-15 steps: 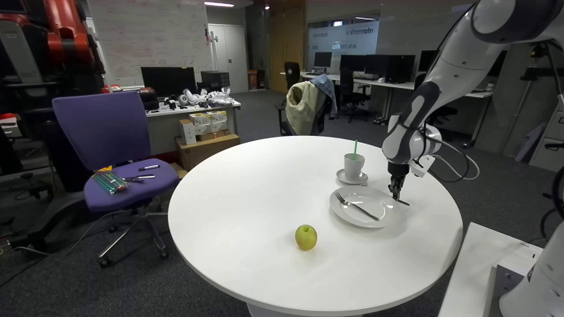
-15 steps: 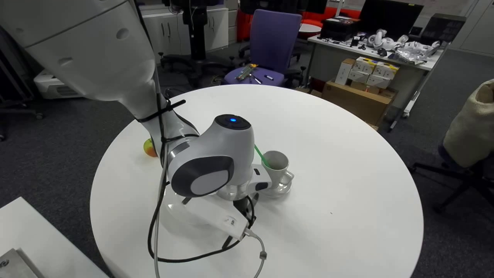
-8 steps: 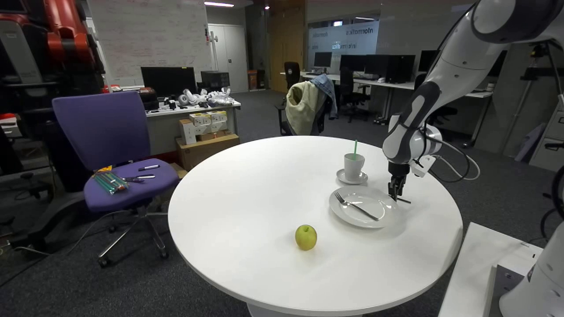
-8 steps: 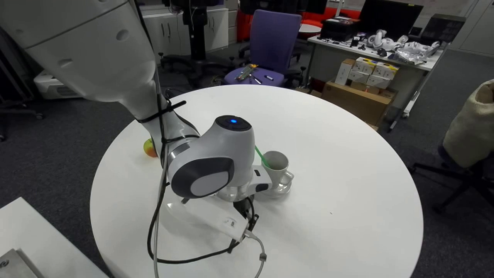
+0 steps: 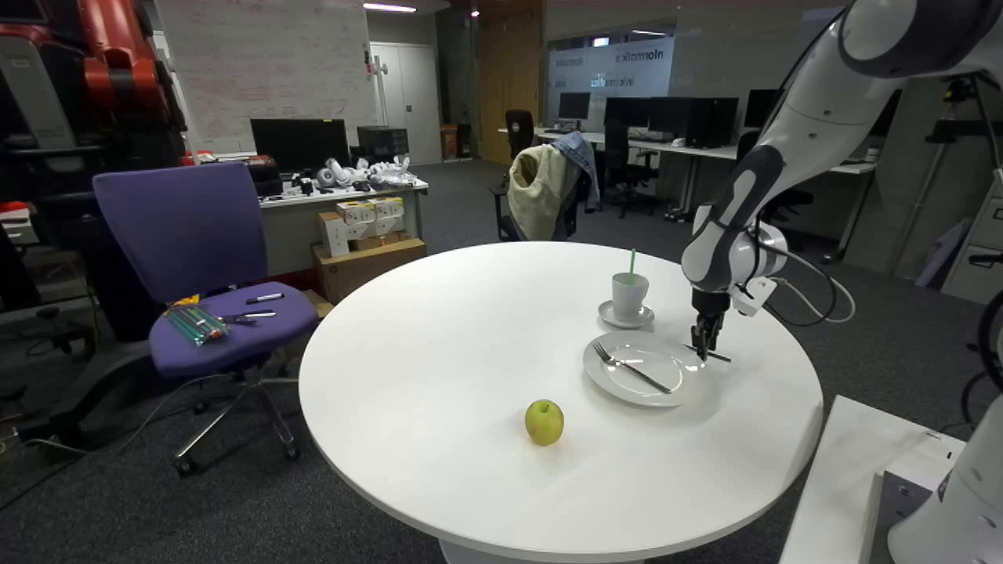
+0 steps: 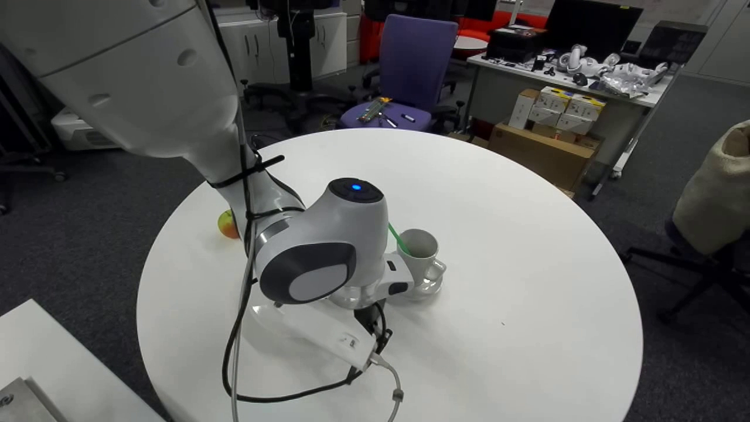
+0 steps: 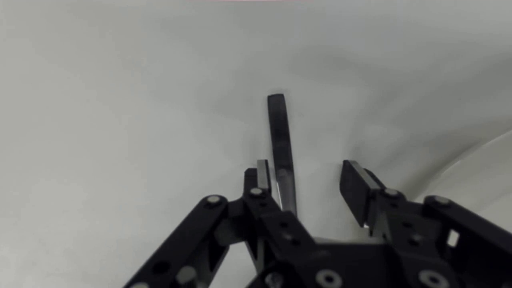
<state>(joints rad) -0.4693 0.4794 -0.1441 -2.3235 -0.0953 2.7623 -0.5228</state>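
Observation:
My gripper (image 7: 309, 174) is open low over the white table, its pads apart. Between them lies a slim dark metal utensil (image 7: 281, 136), close beside the left finger (image 7: 262, 174) and well away from the right one. Whether it touches the left finger I cannot tell. In an exterior view the utensil (image 5: 719, 357) shows under the gripper (image 5: 703, 350), at the edge of a white plate (image 5: 627, 391). A fork (image 5: 644, 377) lies across that plate. The plate's rim (image 7: 476, 176) curves in behind the right finger. The arm mostly hides the gripper in an exterior view.
A white cup (image 5: 629, 299) with a green straw (image 5: 632, 262) stands on a saucer (image 5: 646, 319) behind the plate. A yellow-green apple (image 5: 544, 423) sits nearer the front of the round table (image 5: 439, 376). Cables (image 6: 304, 391) hang from the wrist.
The fingers have spread apart. The dark utensil has shifted a little and shows more of its length. Plate and fork have slid slightly left in an exterior view; the arm has barely moved.

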